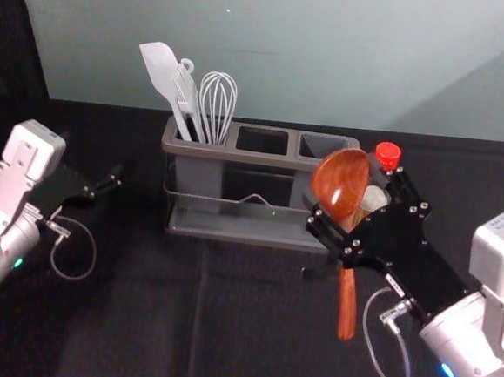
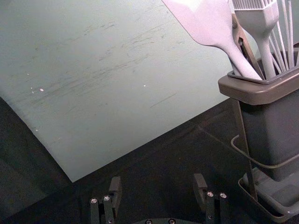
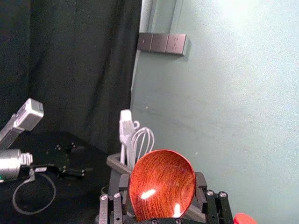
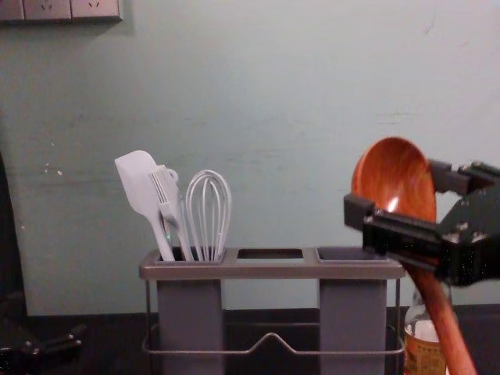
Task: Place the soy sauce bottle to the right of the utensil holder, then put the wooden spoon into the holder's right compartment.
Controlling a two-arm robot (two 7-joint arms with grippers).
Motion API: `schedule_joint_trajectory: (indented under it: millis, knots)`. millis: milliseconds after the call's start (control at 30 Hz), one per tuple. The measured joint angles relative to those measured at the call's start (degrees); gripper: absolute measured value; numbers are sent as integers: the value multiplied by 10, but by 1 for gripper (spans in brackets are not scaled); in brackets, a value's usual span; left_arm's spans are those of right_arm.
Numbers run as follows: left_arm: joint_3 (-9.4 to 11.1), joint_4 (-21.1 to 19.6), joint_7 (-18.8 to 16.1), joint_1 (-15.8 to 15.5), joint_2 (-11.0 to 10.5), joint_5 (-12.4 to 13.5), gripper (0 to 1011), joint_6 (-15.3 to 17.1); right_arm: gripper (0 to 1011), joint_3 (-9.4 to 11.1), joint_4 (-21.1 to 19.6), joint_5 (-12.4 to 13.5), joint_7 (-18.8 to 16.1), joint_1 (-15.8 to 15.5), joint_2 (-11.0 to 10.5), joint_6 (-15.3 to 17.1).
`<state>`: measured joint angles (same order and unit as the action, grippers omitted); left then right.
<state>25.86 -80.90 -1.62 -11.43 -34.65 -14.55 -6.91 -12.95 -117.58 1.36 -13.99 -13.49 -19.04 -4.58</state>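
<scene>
- Nearest, the right claw point(image 1: 343, 183) is out at the right, in front of the holder's right end, closed on the wooden spoon point(image 1: 339, 180), pads gripping both sides of the bowl.
- One spoon here, and it's off the tabletop point(image 1: 135, 341), bowl uppermost, handle slanting down below the claw.
- Over on the left, the left claw point(image 1: 104, 187) sits parked, well apart from the holder; the left wrist view has it wide open, nothing between the pads.
- Now the single soy sauce bottle point(image 1: 371, 200), standing just to the right of the utensil holder point(image 1: 263, 159), partly behind the right claw; the head view gives its red cap, the chest view its amber label.
- One holder, three openings in the top, two grey cups: the left compartment point(image 4: 190, 312) carries a spatula point(image 4: 139, 187), a brush point(image 4: 163, 195) and a whisk point(image 4: 207, 215), one of each; the right compartment point(image 4: 353, 312) stands ready, bare inside.
- The left wrist view adds a brownish piece point(image 2: 244, 42) behind the spatula, too hidden to name.
- Farthest back, the wall point(image 4: 273, 94), where the right wrist view picks up three socket plates point(image 3: 159, 43).
</scene>
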Motion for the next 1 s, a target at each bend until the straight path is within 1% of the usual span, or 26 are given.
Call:
schedule_joint_trajectory:
  millis: [100,200,400,433,500,533,667,700,800,833,1000]
  knots:
    - [0,0,0,0,0,0,1005,0,842,4,-1,3,0,5,1,-5]
    - [0,0,0,0,0,0,1005,0,842,9,1,7,-4,19,1,-10]
    - [0,0,0,0,0,0,1005,0,842,12,16,14,-19,71,-2,-13]
    - [0,0,0,0,0,0,1005,0,842,12,24,16,-24,87,-3,-15]
    - [0,0,0,0,0,0,1005,0,842,11,34,18,-28,104,-3,-16]
    - [0,0,0,0,0,0,1005,0,842,10,43,21,-34,121,-4,-18]
    - [0,0,0,0,0,0,1005,0,842,4,64,27,-45,154,-7,-18]
    - [0,0,0,0,0,0,1005,0,843,0,77,31,-51,171,-7,-18]
    - [0,0,0,0,0,0,1005,0,842,-7,95,36,-59,194,-7,-18]
    - [0,0,0,0,0,0,1005,0,842,-11,106,39,-63,208,-7,-18]
    - [0,0,0,0,0,0,1005,0,842,-28,145,36,-67,253,-5,-18]
